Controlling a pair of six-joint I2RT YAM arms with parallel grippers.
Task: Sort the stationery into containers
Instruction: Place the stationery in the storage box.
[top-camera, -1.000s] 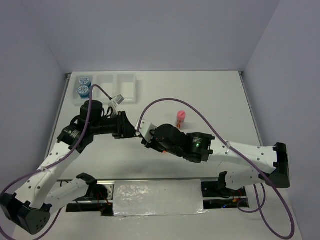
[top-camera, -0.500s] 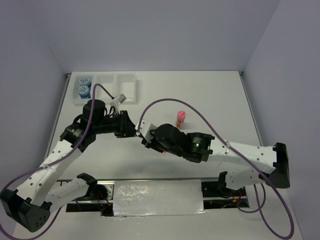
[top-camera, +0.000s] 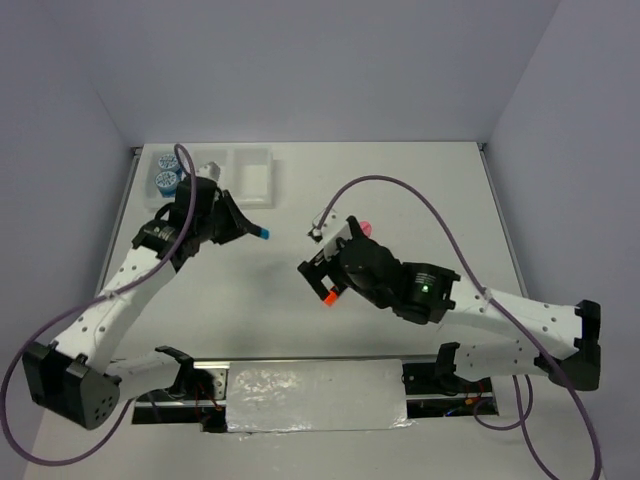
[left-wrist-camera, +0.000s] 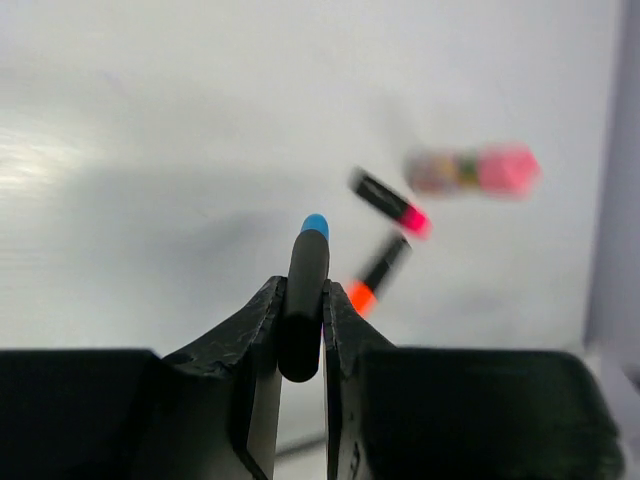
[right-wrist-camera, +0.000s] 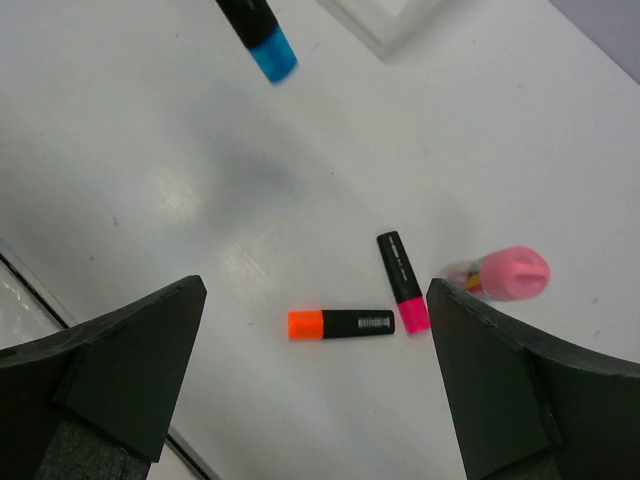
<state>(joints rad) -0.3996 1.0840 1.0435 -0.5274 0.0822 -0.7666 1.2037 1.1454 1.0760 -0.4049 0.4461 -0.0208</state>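
Since the earlier frame both arms have drawn apart from their meeting point mid-counter: my left arm has swung back towards the translucent white three-compartment plastic tray (top-camera: 256, 178), and my right arm has pulled away to its own side. The left gripper (left-wrist-camera: 300, 300) is clamped on the short black highlighter with the blue cap (left-wrist-camera: 308, 258), cap end sticking out past the fingertips, held in the air above the white counter (top-camera: 420, 190) just near the tray. The right gripper (right-wrist-camera: 315, 290) stands wide apart, holding nothing, above the orange-capped black highlighter (right-wrist-camera: 340, 324) and the pink-capped black highlighter (right-wrist-camera: 402, 282), which lie just beside each other on the counter. The pink-tan stick (right-wrist-camera: 500, 275) lies close beside the pink-capped one. Two small round blue rolls with white patterned tops (top-camera: 165, 172) sit in the tray's left compartment
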